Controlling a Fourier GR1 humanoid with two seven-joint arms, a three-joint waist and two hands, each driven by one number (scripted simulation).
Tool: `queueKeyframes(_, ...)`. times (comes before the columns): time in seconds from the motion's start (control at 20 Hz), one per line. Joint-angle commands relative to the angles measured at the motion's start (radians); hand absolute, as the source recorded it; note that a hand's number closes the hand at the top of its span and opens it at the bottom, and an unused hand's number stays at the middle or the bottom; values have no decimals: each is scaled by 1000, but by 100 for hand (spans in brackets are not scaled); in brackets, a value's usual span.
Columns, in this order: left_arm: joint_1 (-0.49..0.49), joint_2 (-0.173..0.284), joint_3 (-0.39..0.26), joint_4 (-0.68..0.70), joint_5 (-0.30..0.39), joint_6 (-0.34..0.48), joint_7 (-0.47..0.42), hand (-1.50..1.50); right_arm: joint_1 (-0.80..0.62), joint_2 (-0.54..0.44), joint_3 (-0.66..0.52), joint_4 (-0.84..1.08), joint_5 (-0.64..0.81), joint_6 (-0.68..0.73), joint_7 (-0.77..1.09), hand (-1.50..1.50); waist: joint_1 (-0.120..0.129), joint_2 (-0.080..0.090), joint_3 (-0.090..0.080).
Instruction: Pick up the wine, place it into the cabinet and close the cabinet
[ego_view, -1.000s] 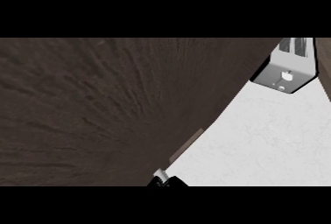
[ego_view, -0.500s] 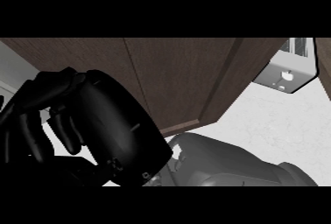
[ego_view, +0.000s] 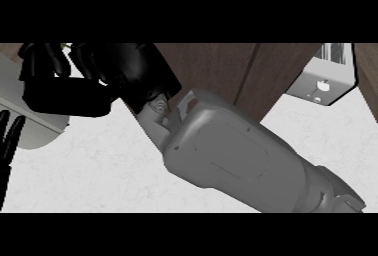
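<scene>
One grey forearm (ego_view: 236, 155) blocks cabinet door (ego_view: 221, 70).

You see a bulky grey forearm (ego_view: 244, 160) with smooth, rounded shell panels and faint seam lines. It ends in a glossy black hand (ego_view: 111, 75).

A white speckled counter (ego_view: 88, 180) is seen across the lower part of the head view. Its surface is partly covered by a grey forearm. A dark wood cabinet (ego_view: 221, 65) is seen along its upper edge. A toaster is located at the upper right, above the counter.
</scene>
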Motion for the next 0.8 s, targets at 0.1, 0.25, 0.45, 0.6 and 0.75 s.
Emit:
queueKeyframes(0.1,-19,-3,36,28,-8,-22,14,-150,36,-35,-110,192,-40,122,-157,150,-7,12,3)
queueKeyframes(0.25,-67,-12,15,42,-21,0,45,-150,-26,-25,-150,272,-36,127,-178,150,-10,14,3)
queueKeyframes(0.45,-55,-17,42,47,-8,-33,33,-150,16,-62,-146,307,-17,162,-242,150,-11,14,3)
queueKeyframes(0.6,-68,1,51,28,4,-27,64,-150,1,-72,-160,370,2,162,-288,150,-2,19,3)
queueKeyframes(0.75,-27,-12,49,16,3,-46,47,-150,27,-95,-136,384,39,161,-305,150,5,17,2)
